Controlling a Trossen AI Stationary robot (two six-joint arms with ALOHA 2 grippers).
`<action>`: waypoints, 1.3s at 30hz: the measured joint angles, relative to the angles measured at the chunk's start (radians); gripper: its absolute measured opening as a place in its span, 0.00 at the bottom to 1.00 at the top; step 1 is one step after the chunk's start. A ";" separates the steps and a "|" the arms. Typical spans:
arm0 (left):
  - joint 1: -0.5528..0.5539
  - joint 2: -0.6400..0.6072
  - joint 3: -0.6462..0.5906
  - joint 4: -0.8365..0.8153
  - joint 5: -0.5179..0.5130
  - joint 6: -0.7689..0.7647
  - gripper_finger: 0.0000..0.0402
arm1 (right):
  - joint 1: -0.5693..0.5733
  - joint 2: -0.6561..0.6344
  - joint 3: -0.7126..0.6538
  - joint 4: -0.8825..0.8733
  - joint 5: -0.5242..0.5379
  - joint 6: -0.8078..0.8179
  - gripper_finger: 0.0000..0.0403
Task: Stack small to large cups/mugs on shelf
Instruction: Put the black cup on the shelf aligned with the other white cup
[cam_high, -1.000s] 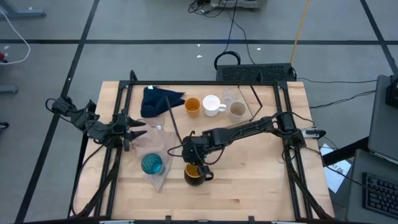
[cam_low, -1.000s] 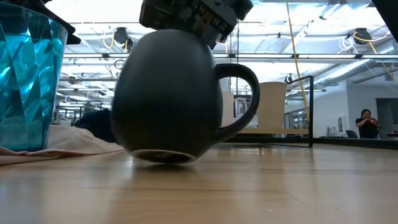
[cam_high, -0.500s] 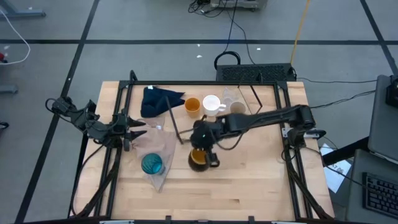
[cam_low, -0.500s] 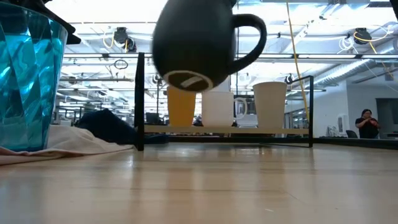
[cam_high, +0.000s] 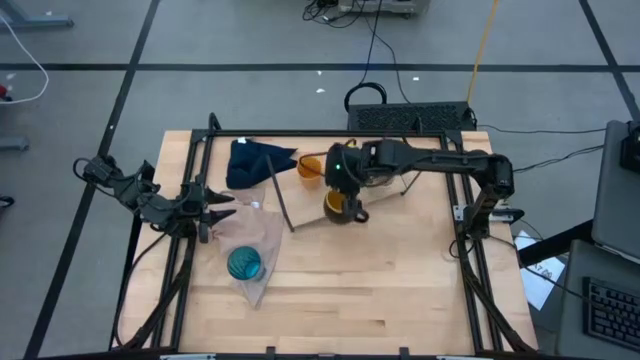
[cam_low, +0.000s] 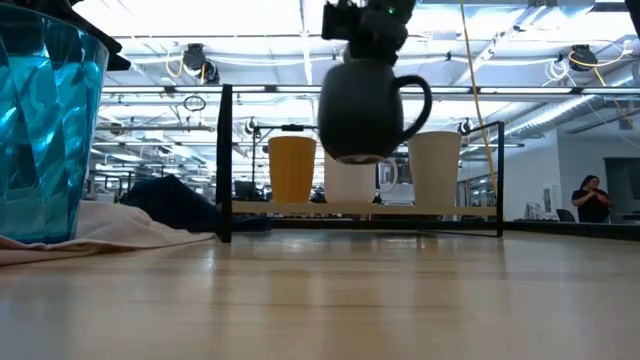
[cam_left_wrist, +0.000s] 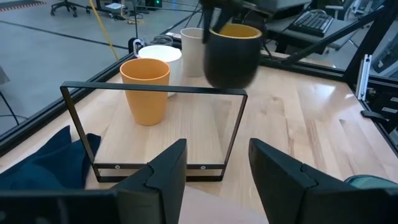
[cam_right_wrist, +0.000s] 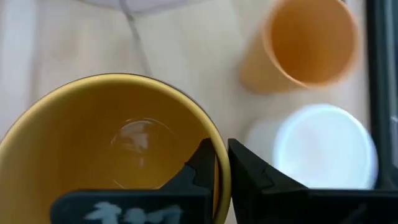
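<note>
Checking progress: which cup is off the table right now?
The dark mug, orange inside, held by the right claw by its rim, above the shelf.

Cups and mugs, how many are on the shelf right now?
3 seen clearly: orange cup, white mug, beige cup. A fourth may be hidden. The right fingers hold the dark mug in the air.

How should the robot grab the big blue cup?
Grip the teal tumbler by its rim, coming straight down from above, one finger inside the open mouth. It stands upright on the pinkish cloth with its mouth facing up. The left gripper, open, is nearest.
</note>
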 joint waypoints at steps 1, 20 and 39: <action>0.000 0.000 0.000 0.000 0.000 0.000 0.43 | -0.010 0.000 0.000 -0.005 0.006 -0.010 0.03; 0.000 0.000 0.000 -0.005 0.001 -0.004 0.43 | -0.063 0.000 -0.120 0.123 0.056 -0.029 0.03; 0.000 0.000 0.000 -0.005 0.003 -0.005 0.43 | -0.103 0.000 -0.163 0.172 0.047 -0.036 0.03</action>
